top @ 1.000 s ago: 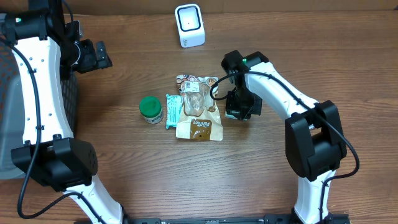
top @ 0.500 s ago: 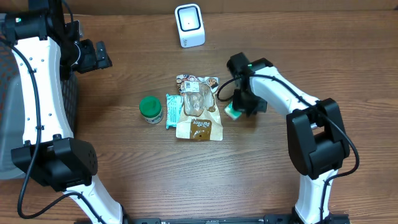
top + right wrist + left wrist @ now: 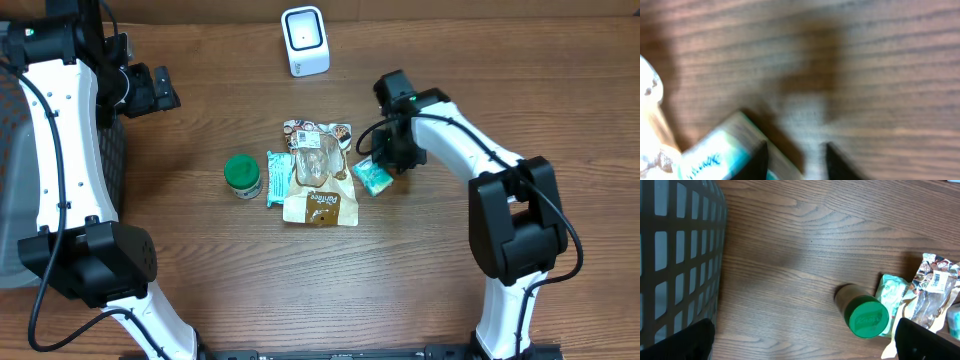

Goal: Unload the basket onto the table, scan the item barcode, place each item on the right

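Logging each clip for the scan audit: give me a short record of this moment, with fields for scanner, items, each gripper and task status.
scanner: white barcode scanner, far side of the table, apart from the items
items: green-lidded jar, teal packet, brown snack pouch, small teal box, all lying mid-table
left gripper: open, empty, near the grey basket
right gripper: open, beside the box, not holding it
status: no item at the scanner

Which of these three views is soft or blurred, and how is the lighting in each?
Right wrist: blurred throughout, wood grain smeared, the teal box soft-edged and bright, the fingers soft-edged and dark. Left wrist: sharp, the green-capped bottle crisp under even light. Overhead: sharp and evenly lit, the white scanner clear, with only soft shadows beside the arms.
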{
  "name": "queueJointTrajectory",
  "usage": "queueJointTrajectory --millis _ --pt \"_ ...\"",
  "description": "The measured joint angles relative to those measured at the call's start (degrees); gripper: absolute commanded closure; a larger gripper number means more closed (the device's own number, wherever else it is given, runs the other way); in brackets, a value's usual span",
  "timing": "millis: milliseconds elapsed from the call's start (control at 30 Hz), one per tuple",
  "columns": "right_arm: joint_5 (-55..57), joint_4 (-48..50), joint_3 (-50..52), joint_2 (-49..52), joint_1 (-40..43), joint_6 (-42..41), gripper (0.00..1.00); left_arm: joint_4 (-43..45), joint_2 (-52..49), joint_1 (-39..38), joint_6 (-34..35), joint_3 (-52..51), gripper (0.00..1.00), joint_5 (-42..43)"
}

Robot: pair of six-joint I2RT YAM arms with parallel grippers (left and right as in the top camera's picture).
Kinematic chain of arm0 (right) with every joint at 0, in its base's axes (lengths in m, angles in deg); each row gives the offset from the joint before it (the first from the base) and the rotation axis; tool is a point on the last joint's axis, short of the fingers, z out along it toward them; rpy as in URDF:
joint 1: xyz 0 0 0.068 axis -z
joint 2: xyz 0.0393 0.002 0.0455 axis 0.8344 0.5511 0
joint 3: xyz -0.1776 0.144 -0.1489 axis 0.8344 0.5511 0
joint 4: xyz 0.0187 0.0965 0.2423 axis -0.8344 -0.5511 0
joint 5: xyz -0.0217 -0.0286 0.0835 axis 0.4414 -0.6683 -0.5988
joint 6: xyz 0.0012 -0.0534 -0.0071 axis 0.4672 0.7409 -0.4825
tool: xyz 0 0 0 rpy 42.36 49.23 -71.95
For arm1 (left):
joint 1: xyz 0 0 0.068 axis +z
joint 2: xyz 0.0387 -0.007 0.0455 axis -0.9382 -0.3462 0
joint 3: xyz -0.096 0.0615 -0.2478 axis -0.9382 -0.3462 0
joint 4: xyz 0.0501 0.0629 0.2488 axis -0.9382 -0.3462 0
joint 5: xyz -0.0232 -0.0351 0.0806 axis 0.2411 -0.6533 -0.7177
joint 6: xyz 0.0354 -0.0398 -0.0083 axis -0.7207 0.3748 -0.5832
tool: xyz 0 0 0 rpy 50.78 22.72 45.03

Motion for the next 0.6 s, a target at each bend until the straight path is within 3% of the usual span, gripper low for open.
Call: queueJointTrajectory --millis 67,300,433,600 --pt "-3.5 -2.9 -1.7 0.0 2.1 0.1 0.42 0.0 0.0 0.0 0.0 0.0 0.00 0.0" --pt "-17.4 -6.0 -3.1 0.0 9.6 5.0 0.59 0.0 0.0 0.0 0.0 0.0 0.01 0.0" --pt "-21.3 -4.2 -1.0 0.0 9.3 7.6 0.65 0.0 0.0 0.0 0.0 0.0 0.00 0.0" --pt "-23.5 -0.8 3.6 0.0 8.4 9.0 0.66 0.0 0.0 0.0 0.0 0.0 0.00 0.0"
